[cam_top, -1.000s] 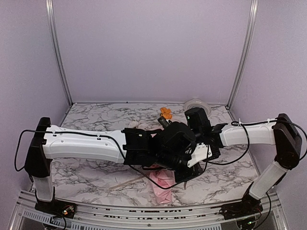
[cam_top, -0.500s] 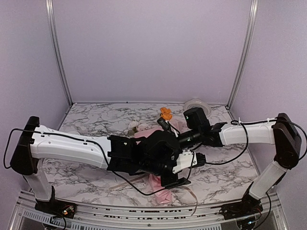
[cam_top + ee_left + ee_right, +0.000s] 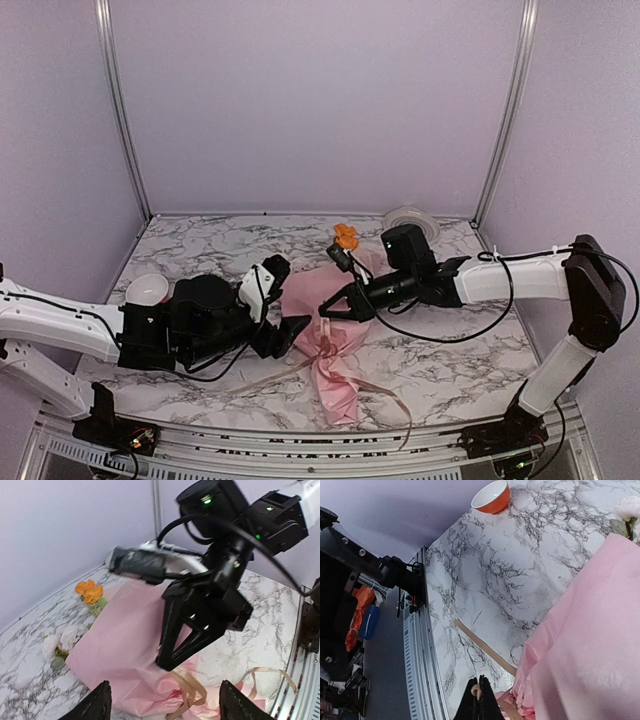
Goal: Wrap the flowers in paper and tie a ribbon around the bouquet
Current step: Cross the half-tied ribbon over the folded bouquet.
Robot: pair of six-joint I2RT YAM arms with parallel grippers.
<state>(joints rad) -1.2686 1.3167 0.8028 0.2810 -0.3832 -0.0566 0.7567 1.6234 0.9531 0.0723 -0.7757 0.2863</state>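
Note:
The bouquet (image 3: 338,345) lies mid-table, a pink paper (image 3: 122,635) cone holding the flowers: an orange bloom (image 3: 346,237) and pale roses (image 3: 56,644) at its far, wide end. The tan ribbon (image 3: 322,343) is gathered round its middle, with tails trailing towards the near edge. My right gripper (image 3: 328,312) reaches in from the right and is shut on a bit of ribbon (image 3: 476,692) beside the knot. To the left of the cone, my left gripper (image 3: 288,298) is open, its fingertips (image 3: 101,704) wide apart with nothing between them.
An orange bowl (image 3: 148,290) with a white inside stands at the left, close to the left arm. A round white-grey roll (image 3: 410,218) sits at the back right. A metal rail (image 3: 422,650) runs along the table's near edge.
My left arm has swung back to the left and down, off the bouquet, and its gripper has opened. The bouquet and ribbon now show. The right gripper stays shut in place.

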